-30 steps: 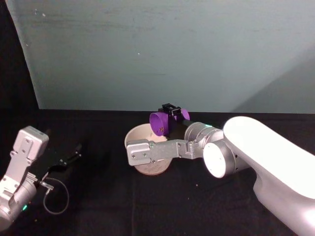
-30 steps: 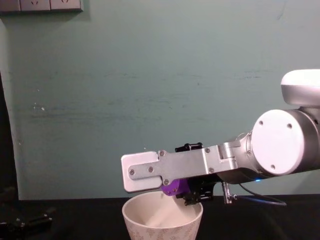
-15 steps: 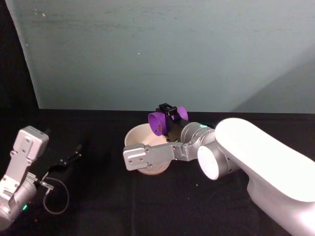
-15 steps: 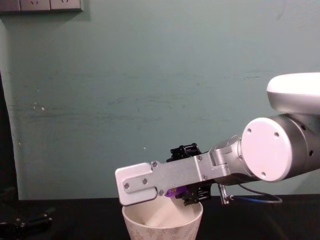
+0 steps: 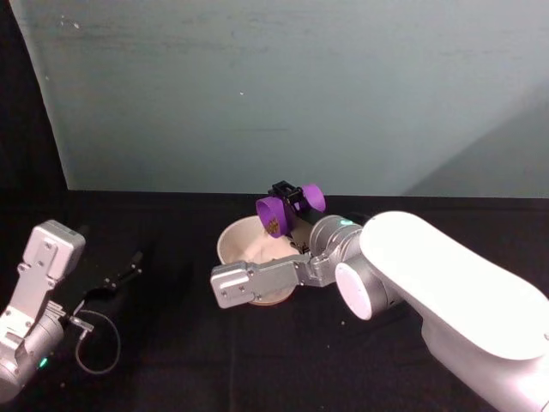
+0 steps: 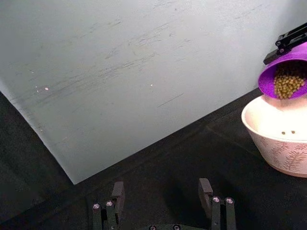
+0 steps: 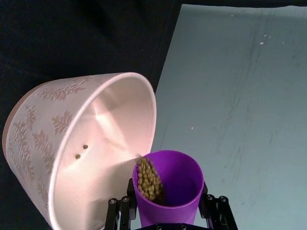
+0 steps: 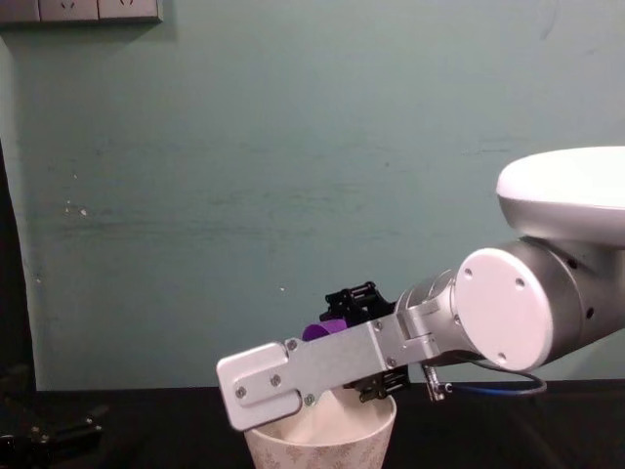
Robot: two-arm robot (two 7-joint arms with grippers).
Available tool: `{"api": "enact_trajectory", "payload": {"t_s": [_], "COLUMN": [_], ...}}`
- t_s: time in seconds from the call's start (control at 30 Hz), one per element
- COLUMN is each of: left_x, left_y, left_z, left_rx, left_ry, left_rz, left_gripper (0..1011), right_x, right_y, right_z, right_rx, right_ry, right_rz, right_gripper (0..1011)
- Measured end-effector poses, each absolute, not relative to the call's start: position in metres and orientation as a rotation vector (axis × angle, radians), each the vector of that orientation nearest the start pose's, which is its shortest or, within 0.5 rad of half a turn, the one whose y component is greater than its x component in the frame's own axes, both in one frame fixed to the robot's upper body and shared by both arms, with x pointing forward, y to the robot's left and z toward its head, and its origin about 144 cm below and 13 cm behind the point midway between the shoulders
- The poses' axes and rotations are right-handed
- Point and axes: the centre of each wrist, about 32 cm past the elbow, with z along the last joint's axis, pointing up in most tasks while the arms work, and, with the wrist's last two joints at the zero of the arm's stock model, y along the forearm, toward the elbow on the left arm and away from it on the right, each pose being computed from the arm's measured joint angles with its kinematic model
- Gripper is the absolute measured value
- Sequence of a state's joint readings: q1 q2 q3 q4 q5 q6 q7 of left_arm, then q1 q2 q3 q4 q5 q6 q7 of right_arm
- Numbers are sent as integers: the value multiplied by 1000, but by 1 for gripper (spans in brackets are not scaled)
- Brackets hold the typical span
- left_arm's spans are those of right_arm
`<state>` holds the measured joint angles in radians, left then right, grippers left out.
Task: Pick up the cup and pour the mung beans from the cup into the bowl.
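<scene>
**A:** Where is the small, bright purple plastic tumbler [image 5: 296,206]?

**B:** It is in the air just over the far rim of the wide cream-white bowl with the leaf pattern [image 5: 225,239]. The right end effector [image 7: 168,215] holds it, with one finger clamped on each side of the cup. The cup is tipped well over, its mouth facing left above the bowl.

**A:** Does the cup's lip touch the bowl?

**B:** I cannot tell. In the left wrist view the lip sits right at the rim.

**A:** What is in the cup?

**B:** The small, round, olive-green mung beans [image 7: 147,179]. They are heaped on the lower side of the cup's inner wall and reach right up to the lip nearest the bowl.

**A:** And what is in the bowl?

**B:** Two loose beans [image 7: 85,146] lie close together on the pale inner wall. The rest of the inside that I can see is bare.

**A:** What does the bowl stand on?

**B:** It stands upright on the black surface [image 5: 214,360].

**A:** Where is the other arm?

**B:** The left end effector [image 6: 160,211] is well away to the left of the bowl, low over the surface. Its fingers are spread wide with nothing between them.
</scene>
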<state>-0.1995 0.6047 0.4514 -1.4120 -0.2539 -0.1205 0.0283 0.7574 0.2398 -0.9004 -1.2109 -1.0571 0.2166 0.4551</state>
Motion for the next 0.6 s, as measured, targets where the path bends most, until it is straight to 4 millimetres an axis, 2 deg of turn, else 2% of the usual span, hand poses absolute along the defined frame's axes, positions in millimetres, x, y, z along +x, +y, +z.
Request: {"api": "enact_trajectory", "payload": {"t_s": [0.6], "left_x": [489], "left_y": [310], "left_z": [1140], "left_rx": [304], "left_ry": [-285], "left_rz": [1248], "left_gripper": [1011], "right_x": [579], "right_y": [-85], "right_z": [1237], "right_rx": [-1271], "right_ry": [-1374], "right_rz": [-496], "right_gripper": [718]}}
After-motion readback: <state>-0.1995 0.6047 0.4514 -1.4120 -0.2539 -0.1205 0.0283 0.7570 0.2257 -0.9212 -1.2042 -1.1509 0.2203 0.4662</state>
